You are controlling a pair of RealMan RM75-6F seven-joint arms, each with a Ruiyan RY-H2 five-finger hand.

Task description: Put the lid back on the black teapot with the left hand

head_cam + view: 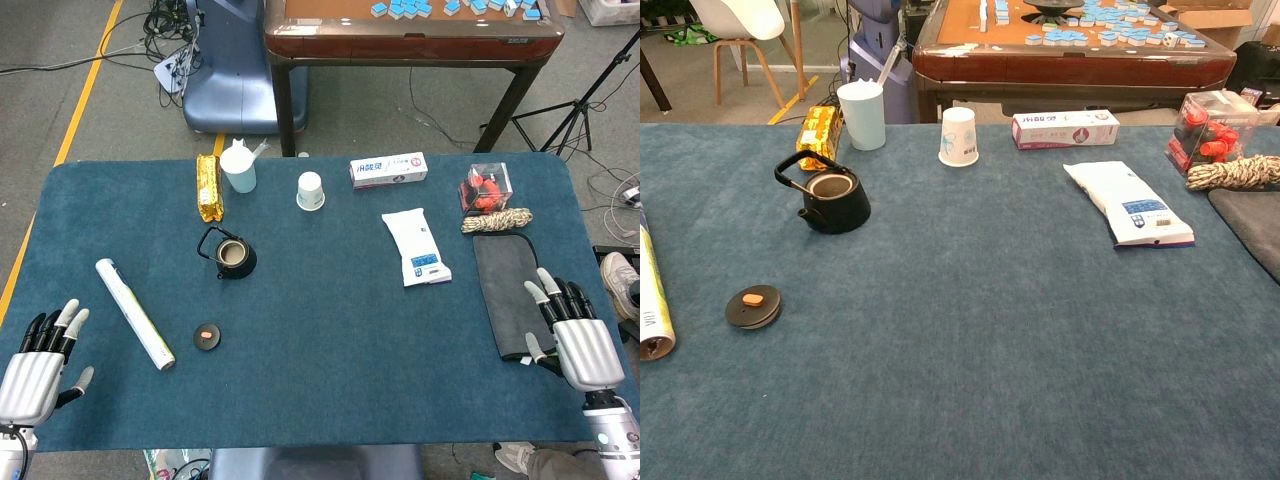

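The black teapot (232,256) (830,200) stands uncovered left of the table's middle, its handle tipped to the left. Its round black lid (207,335) (753,306), with an orange knob, lies flat on the blue cloth nearer the front edge, apart from the pot. My left hand (40,365) is held up at the front left corner, fingers spread and holding nothing, well left of the lid. My right hand (575,335) is held up open at the front right beside a dark cloth. Neither hand shows in the chest view.
A white tube (134,312) lies just left of the lid. Behind the pot are a gold packet (208,187), a pale cup with a straw (239,168) and a paper cup (311,191). A white pouch (416,247), a box (388,171) and a dark cloth (510,293) lie to the right.
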